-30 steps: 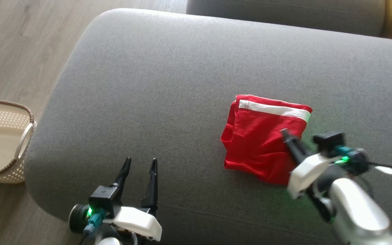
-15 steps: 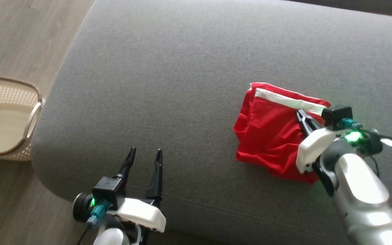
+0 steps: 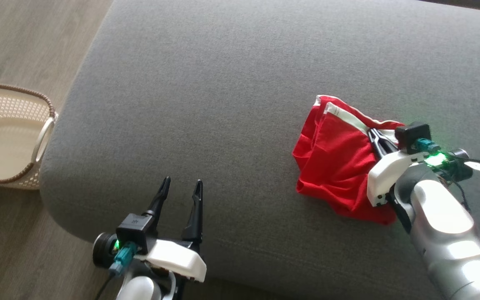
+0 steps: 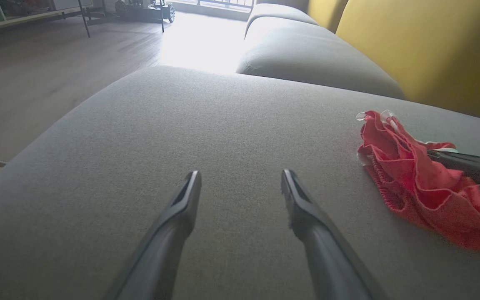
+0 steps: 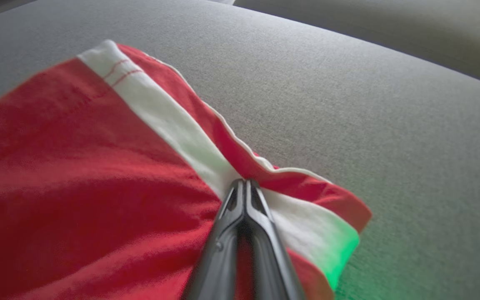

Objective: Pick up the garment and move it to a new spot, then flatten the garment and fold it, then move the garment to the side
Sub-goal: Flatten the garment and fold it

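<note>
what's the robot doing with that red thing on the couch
The right gripper is shut on the white band of a red garment, which lies bunched on the grey sofa cushion. The left gripper is open over bare cushion, holding nothing. A woven basket stands on the floor to the left.

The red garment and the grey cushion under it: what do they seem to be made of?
Red garment: soft, thin, matte cloth, perhaps a cotton knit; it bunches into folds, and its white band shows stitched lines. Grey cushion: matte woven upholstery, judging by its fine speckled grain.
</note>
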